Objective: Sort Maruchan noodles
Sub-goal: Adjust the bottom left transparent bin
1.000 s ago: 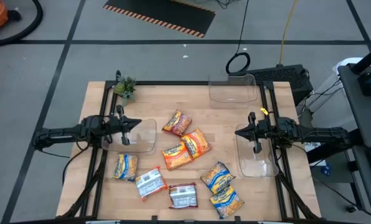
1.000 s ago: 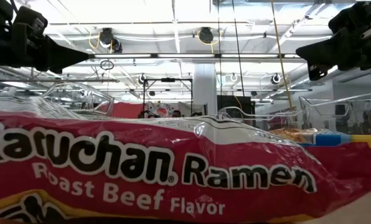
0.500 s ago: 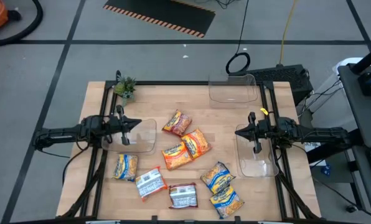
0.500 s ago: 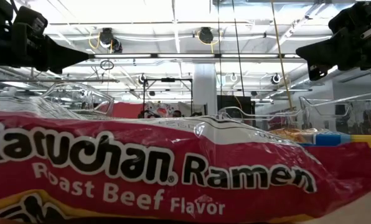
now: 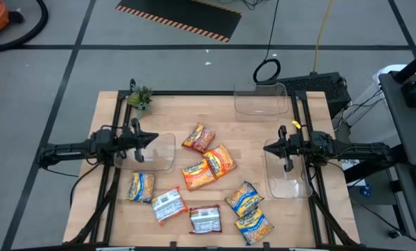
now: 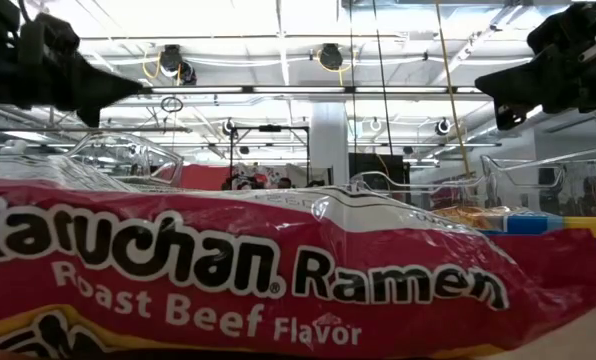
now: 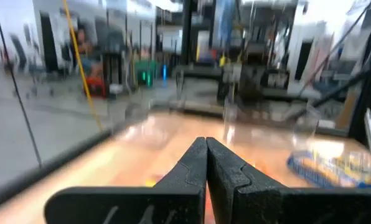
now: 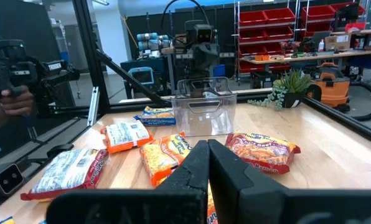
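Nothing is sorted yet: noodle packets (image 5: 206,167) lie loose mid-table (image 5: 166,111) while the closed, empty left gripper (image 5: 154,137) and right gripper (image 5: 266,147) hover above bins (image 5: 159,162).

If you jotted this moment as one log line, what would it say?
stage: not started | left claw: shut, empty, over clear plastic bin | right claw: shut, empty | crinkly plastic noodle packets: loose on wooden table

Left gripper (image 7: 206,163): two dark fingers (image 7: 187,174) pressed together, tips meeting in a point, nothing between them. Light wooden surface (image 7: 136,146): blurred, stretching beyond the fingers. Yellow-and-blue crinkly plastic noodle packet (image 7: 335,168): lying on the surface, off to one side of the fingers. Clear plastic bin (image 7: 260,124): beyond the fingertips, indistinct.
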Controlling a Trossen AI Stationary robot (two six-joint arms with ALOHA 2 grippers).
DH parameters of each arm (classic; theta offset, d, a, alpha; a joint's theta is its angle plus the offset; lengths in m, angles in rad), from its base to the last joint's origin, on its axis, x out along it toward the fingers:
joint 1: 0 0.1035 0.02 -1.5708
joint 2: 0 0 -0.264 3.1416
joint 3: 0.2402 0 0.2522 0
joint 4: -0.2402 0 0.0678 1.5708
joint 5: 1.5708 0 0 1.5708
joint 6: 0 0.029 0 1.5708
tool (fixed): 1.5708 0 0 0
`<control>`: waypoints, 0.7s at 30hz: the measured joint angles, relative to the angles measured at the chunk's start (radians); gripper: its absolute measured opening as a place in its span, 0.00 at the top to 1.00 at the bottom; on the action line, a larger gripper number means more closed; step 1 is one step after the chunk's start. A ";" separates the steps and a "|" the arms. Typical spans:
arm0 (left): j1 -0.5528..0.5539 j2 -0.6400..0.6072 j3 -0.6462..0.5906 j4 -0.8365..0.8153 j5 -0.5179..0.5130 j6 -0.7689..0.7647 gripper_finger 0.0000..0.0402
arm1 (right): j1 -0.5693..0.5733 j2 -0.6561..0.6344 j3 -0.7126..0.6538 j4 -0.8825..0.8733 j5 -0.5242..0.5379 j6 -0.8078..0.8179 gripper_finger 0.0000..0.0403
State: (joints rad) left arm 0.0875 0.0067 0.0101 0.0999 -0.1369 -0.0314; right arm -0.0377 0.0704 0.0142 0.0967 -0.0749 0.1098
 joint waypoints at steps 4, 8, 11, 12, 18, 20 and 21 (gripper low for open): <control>-0.002 0.000 0.001 0.109 0.020 0.083 0.99 | 0.000 0.000 0.000 0.000 0.000 0.033 1.00; -0.002 0.000 0.058 0.112 0.025 0.085 0.99 | 0.000 0.000 0.000 0.000 -0.001 0.069 1.00; -0.002 0.000 0.156 0.006 0.027 0.055 0.99 | 0.000 0.000 0.000 0.000 0.001 0.122 1.00; -0.002 0.001 0.196 -0.045 0.029 0.047 0.99 | 0.000 0.000 0.000 0.000 0.001 0.136 1.00; -0.003 0.072 0.429 -0.248 0.051 0.049 0.99 | 0.000 0.000 0.000 0.003 0.073 0.139 1.00; -0.003 0.112 0.487 -0.267 0.044 0.049 0.99 | 0.000 0.000 0.000 0.004 0.112 0.143 1.00; -0.003 0.134 0.513 -0.263 0.039 0.048 0.99 | 0.000 0.000 0.000 0.004 0.129 0.143 1.00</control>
State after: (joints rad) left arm 0.0849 0.1411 0.5227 -0.1630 -0.0982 0.0165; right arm -0.0376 0.0706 0.0142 0.1005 0.0538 0.2532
